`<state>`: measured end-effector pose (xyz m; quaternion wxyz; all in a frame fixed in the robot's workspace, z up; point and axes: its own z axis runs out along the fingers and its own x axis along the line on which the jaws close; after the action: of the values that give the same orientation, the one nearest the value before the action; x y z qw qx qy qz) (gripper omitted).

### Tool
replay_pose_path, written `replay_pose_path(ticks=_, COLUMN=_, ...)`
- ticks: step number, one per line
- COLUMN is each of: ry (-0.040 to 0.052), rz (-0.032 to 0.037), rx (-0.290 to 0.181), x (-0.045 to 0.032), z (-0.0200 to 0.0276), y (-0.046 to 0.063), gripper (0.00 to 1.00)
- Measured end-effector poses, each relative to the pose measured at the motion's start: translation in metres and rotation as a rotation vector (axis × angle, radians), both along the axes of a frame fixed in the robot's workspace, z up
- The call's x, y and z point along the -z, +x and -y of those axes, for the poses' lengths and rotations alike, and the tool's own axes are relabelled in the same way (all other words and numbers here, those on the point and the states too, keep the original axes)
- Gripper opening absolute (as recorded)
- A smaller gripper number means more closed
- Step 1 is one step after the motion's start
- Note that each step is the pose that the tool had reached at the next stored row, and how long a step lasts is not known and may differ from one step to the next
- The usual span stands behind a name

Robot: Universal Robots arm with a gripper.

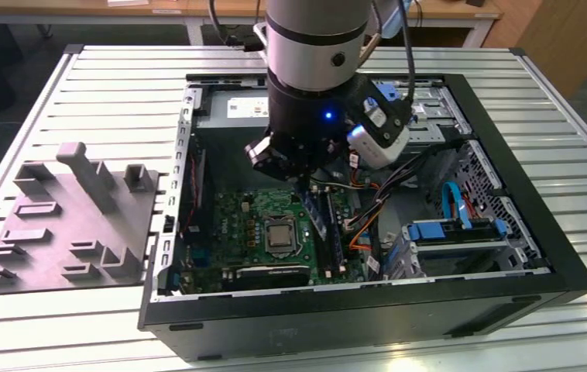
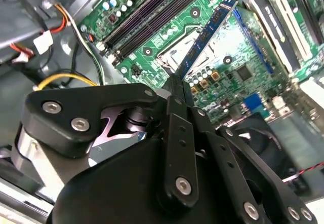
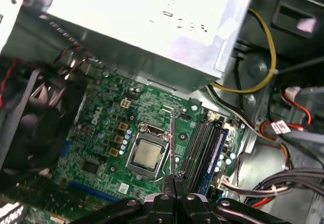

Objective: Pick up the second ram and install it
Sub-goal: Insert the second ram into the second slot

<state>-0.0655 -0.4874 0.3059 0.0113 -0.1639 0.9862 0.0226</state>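
One memory stick, the second ram (image 2: 207,36), is gripped between the closed fingers of my tool (image 2: 179,84), which pinch it by one short end. The rest of the stick reaches out free over the motherboard (image 1: 257,232). I judge that it is held this way so that its long contact edge stays free for a socket. It hangs in the air inside the open computer case (image 1: 376,306), which lies on its side on the counter (image 1: 118,85), toward the edge at the exterior view's right. The stick touches nothing but the fingers. Below it I see the silver processor socket (image 3: 147,155) and, just beside that, the dark memory slots (image 3: 202,148). It is not seated in any slot as far as I can judge.

The ram is long, narrow and flat, a blue board with a row of black chips on its face. In the first wrist view it shows edge-on as a thin line.

The grey fixture tray (image 1: 56,232) rests near the counter edge at the exterior view's left, well apart from the tool.
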Motion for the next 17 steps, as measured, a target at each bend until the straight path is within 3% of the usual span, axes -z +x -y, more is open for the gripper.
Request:
replay_pose_path(ticks=15, ry=0.0, rz=0.0, rx=0.271, x=0.0032, z=0.0, y=0.0, gripper=0.11)
replay_pose_path(ticks=17, ry=0.0, rz=-0.0001, rx=0.284, x=0.0036, z=0.0, y=0.0006, gripper=0.11)
